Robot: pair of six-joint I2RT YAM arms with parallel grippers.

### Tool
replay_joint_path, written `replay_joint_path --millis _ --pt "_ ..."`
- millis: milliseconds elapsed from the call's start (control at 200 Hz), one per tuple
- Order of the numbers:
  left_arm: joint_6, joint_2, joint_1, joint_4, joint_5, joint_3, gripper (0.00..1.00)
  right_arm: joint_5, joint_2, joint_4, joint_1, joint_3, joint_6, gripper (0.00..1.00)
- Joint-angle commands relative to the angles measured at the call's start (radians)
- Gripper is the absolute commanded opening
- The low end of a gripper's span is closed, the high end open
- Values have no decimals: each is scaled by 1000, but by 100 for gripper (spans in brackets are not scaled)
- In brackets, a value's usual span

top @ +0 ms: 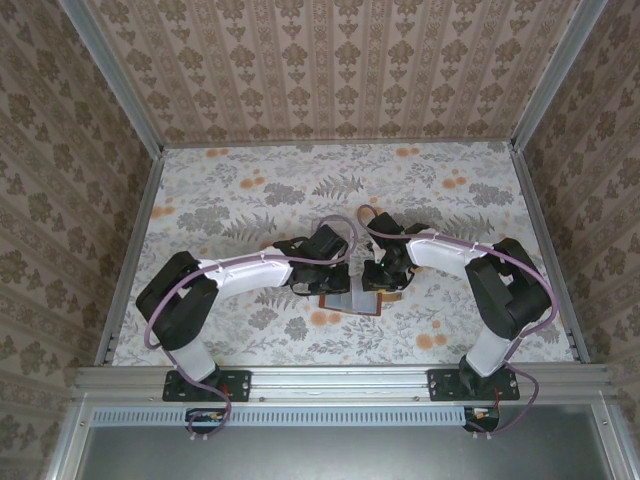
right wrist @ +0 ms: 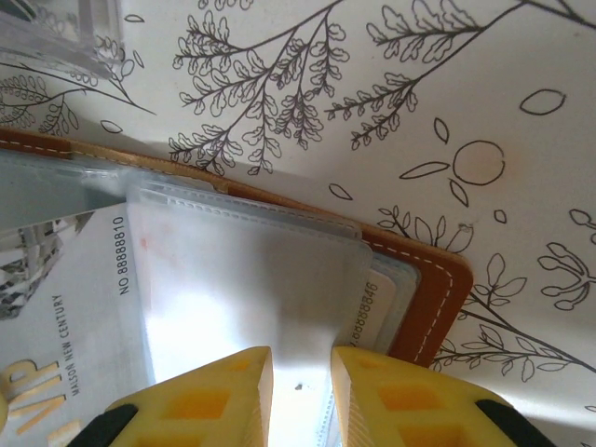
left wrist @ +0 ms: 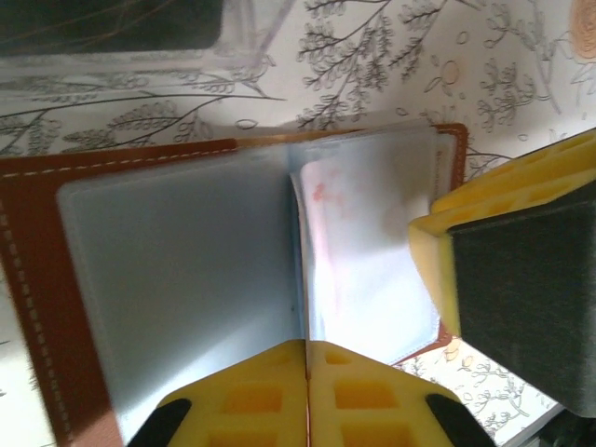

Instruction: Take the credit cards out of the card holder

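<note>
Card holder [top: 362, 301] is lying open on the table [right wrist: 447, 93], front-centre, between the two wrists. Credit cards are looking sleeved, except one that is out, in the left gripper. One printed card [right wrist: 84, 279] is showing on the left of the right wrist view. A second one [right wrist: 359, 312] is peeking out from under the stacked clear sleeves by the stitched brown edge.

Left gripper [left wrist: 305, 358] is closing fully, fingers together, pinching a printed card that is standing up at the fold. That is card, not sleeve, from what I'm seeing.

Right gripper [right wrist: 300, 358] is sitting over the right-hand sleeve stack with a narrow gap between the fingers. Nothing is visibly clamped in that gap. I can't tell whether it is pressing down or hovering just above.

Risks I'm flagging:
- The left pinch is on a card, but any pull that catches a sleeve is likely lifting or dragging the whole holder, or stretching the sleeve.
- If the right isn't pinning the holder, it is going to pivot or slide on the table.
- Sleeves are stacked and translucent, so the right is likely grabbing sleeve plus card, or the wrong layer.
- Cards are looking glossy, so a shallow edge grip is likely slipping.
- The fingers are working very close together, so they are risking a collision.
- The clear tray [right wrist: 56, 28] is sitting just beyond the holder, in the way of any far-side pull.
</note>
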Motion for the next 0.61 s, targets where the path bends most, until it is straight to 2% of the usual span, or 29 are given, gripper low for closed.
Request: replay_joint_path --millis 0,375,490,600 --pt "6 -5 -1 -59 -27 33 6 41 12 -26 5 -8 -9 27" --pt "117 -170 30 -187 -122 44 1 10 38 -45 5 63 -38 27" --pt "231 -203 64 -241 -130 80 0 11 8 -74 2 82 -46 27" --pt "431 -235 121 -301 -140 127 0 5 -46 -101 -6 90 -50 27"
